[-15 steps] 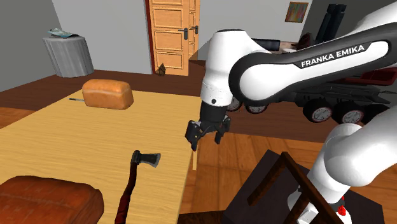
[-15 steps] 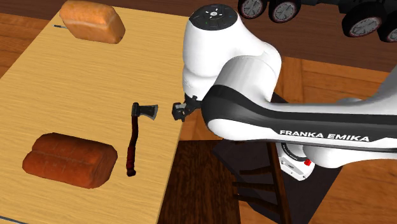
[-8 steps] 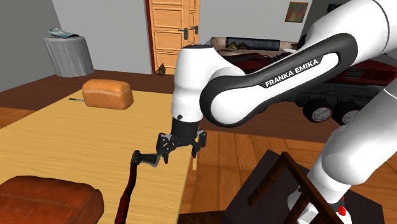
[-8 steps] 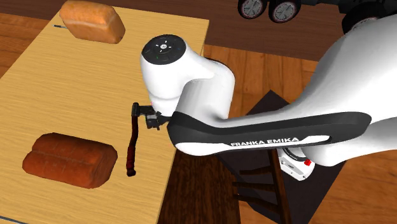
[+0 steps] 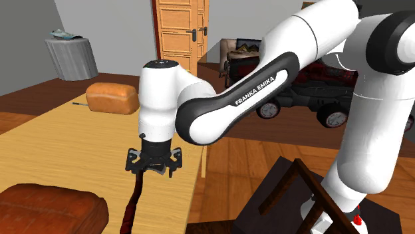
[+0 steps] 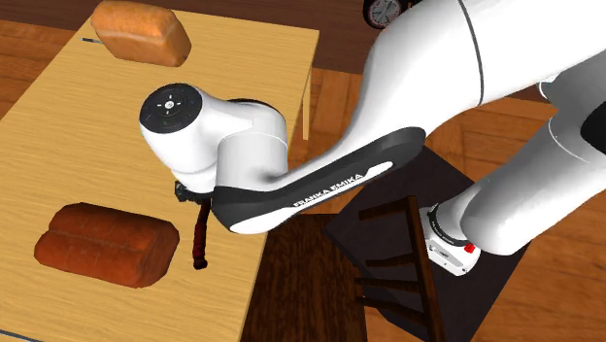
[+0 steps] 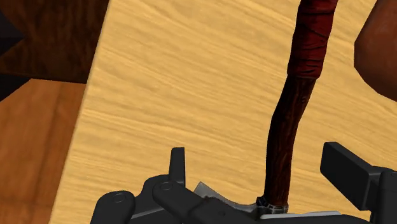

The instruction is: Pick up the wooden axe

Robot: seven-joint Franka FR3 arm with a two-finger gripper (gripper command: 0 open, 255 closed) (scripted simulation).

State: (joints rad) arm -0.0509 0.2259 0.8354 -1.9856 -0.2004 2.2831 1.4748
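Wrist view: we see our black jaws parted, flanking the dark-red-handled axe [image 7: 284, 146] lying on the light wooden desk [image 7: 178, 83].

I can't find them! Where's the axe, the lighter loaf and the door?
axe [image 7: 287, 127], wrist view, its dark red handle.
lighter loaf [image 5: 113, 98], shoulder view, its front side.
door [image 5: 174, 40], shoulder view, its middle panel.

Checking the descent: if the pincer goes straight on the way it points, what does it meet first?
Likely the axe: its handle lies inside the open pincer, on the table; depth is unclear.
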